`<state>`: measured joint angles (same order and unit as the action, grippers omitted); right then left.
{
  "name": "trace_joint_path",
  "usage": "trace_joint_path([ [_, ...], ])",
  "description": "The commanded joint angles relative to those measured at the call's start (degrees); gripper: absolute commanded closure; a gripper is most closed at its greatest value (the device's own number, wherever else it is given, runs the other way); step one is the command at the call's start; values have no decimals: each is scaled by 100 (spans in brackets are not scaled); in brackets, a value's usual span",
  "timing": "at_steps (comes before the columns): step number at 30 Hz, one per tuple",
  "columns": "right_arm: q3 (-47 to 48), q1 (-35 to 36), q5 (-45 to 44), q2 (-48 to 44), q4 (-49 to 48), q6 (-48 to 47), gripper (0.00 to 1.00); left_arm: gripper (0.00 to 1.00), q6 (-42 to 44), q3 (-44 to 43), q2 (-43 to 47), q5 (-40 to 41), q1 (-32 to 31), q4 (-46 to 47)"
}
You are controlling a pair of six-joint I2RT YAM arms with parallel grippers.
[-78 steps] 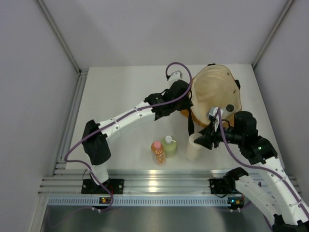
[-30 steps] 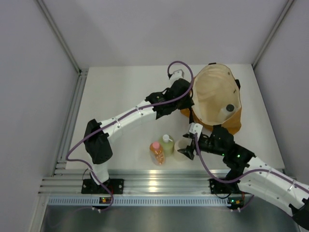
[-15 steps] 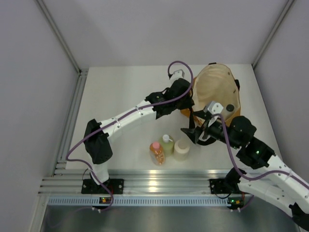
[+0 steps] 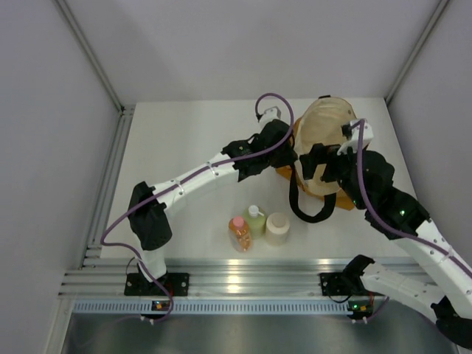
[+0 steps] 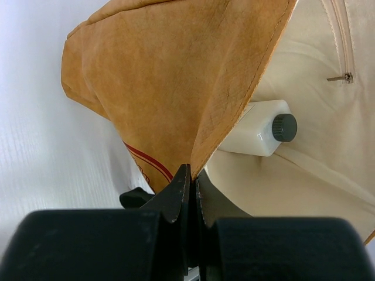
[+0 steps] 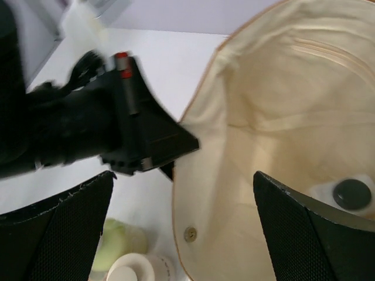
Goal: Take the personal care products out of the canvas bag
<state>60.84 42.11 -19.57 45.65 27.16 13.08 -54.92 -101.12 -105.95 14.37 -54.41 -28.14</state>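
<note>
The canvas bag lies at the back right with its cream-lined mouth open. My left gripper is shut on the bag's rim and holds it up. Inside lies the clear-white bottle with a black cap. My right gripper hovers open over the bag's mouth with nothing between its fingers. On the table near the front stand the orange bottle, the yellow-green bottle and the squat cream bottle.
A black loop handle hangs from the bag toward the cream bottle. Grey walls close in both sides, and an aluminium rail runs along the near edge.
My right gripper let go of the cream bottle beside the yellow-green one, opened wide and rose back over the bag's mouth. The left gripper has not moved.
</note>
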Motion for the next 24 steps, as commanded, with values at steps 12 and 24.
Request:
trace_joint_path([
  [12,412,-1749,-751,945,1336,1988,8,100,-441,242,206,-418,1,151],
  [24,806,-2347,-1662,1903,2706,2208,15,100,-617,304,189,-338,1,151],
])
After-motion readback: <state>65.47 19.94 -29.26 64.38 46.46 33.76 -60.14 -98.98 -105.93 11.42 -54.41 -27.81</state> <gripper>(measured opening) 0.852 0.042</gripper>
